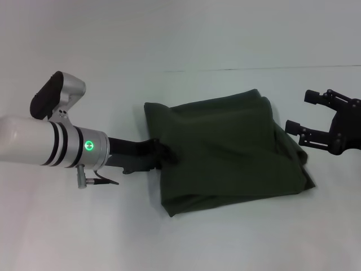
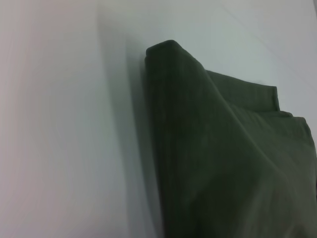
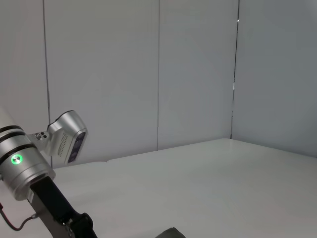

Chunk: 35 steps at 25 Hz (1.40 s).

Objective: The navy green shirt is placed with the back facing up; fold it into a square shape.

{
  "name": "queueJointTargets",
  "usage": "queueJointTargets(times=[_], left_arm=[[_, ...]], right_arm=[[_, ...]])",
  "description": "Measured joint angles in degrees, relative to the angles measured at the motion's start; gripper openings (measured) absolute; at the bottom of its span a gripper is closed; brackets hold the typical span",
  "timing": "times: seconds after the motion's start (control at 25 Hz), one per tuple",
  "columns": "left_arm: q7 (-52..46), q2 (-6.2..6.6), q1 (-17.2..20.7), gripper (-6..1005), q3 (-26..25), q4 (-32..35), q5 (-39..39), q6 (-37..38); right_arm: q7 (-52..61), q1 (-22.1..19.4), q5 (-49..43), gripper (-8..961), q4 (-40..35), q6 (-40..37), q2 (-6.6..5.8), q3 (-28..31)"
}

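Note:
The navy green shirt (image 1: pixel 225 149) lies folded into a rough rectangle in the middle of the white table, its layers bunched along the near and right edges. My left gripper (image 1: pixel 164 152) is at the shirt's left edge, closing on a pinch of the fabric. In the left wrist view the shirt (image 2: pixel 223 158) rises in a lifted ridge off the table. Just right of the shirt and clear of it, my right gripper (image 1: pixel 299 112) hovers open with nothing between its fingers. Only a small corner of the shirt (image 3: pixel 171 233) shows in the right wrist view.
The white table (image 1: pixel 84 226) stretches around the shirt on all sides, with its far edge (image 1: pixel 254 69) meeting a plain wall. My left arm (image 3: pixel 29 168) shows in the right wrist view against grey wall panels.

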Motion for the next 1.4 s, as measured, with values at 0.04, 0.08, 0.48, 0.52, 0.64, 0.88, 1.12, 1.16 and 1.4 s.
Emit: queueJointTargets(times=[0.04, 0.08, 0.48, 0.52, 0.64, 0.88, 1.12, 1.16, 1.4], left_arm=[[0.3, -0.08, 0.0, 485, 0.0, 0.0, 0.0, -0.1], [0.8, -0.20, 0.0, 463, 0.1, 0.0, 0.0, -0.2], [1.5, -0.22, -1.1, 101, 3.6, 0.4, 0.1, -0.2], [1.6, -0.11, -1.1, 97, 3.6, 0.4, 0.1, -0.2], [1.7, 0.33, -1.1, 86, 3.6, 0.4, 0.1, 0.2], [2.1, 2.94, -0.7, 84, 3.6, 0.4, 0.4, 3.2], [2.4, 4.07, -0.6, 86, 1.7, 1.1, 2.9, 5.0], [2.4, 4.03, -0.6, 87, 1.6, 1.1, 2.9, 5.0], [2.5, 4.22, 0.0, 92, -3.9, 1.2, 2.5, 6.4]], right_arm=[[0.0, 0.0, 0.0, 917, 0.0, -0.1, 0.00, 0.0], [0.0, -0.1, 0.0, 917, 0.0, -0.1, 0.00, 0.0], [-0.1, -0.2, 0.0, 917, 0.0, -0.7, 0.05, 0.1], [-0.1, -0.2, 0.0, 917, 0.0, -0.7, 0.05, 0.1], [-0.1, -0.2, 0.0, 917, 0.0, -0.7, 0.11, 0.1], [-0.1, 0.1, 0.0, 917, -0.1, -0.8, 0.30, 0.1], [0.1, 0.3, 0.0, 917, -0.5, -0.9, 0.95, 0.1], [0.3, 0.3, 0.0, 917, -0.7, -0.9, 1.02, 0.1], [0.4, 0.4, 0.0, 916, -0.8, -0.7, 1.09, 0.1]])
